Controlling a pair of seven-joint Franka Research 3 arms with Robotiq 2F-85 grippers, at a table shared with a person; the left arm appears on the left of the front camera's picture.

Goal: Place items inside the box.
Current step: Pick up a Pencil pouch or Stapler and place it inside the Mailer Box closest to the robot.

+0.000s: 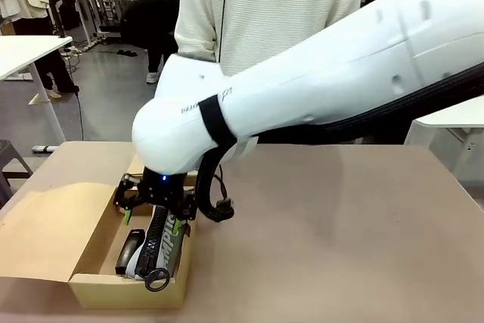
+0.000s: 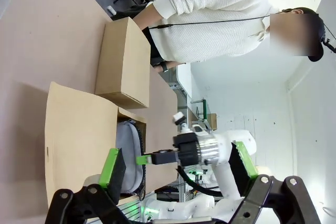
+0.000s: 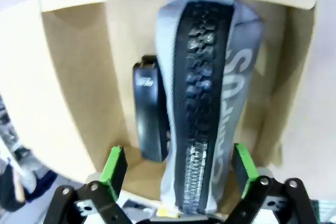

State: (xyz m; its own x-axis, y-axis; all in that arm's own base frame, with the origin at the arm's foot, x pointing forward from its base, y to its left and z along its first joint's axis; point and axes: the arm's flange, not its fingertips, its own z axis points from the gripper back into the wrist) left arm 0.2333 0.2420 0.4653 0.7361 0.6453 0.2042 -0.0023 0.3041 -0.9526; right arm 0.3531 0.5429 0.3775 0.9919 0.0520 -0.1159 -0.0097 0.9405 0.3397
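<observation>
The cardboard box point(image 1: 127, 293) stands open at the table's front left. A light grey zip pouch point(image 1: 168, 241) with a black zip lies in it, beside a small black stapler point(image 1: 130, 251). My right gripper point(image 1: 153, 222) hangs just over the box, open, its green pads on either side of the grey pouch point(image 3: 205, 103). The stapler point(image 3: 149, 114) rests against the pouch's left side. My left gripper point(image 2: 177, 166) is open and holds nothing, off to the side, looking at the box point(image 2: 79, 135). The navy pouch and the pen are out of view.
A person in a white sweater point(image 1: 265, 5) stands at the far side of the table. The box's flap point(image 1: 38, 232) lies spread to the left. My right arm point(image 1: 340, 73) spans the middle of the table. Bare tabletop point(image 1: 340, 225) lies to the right of the box.
</observation>
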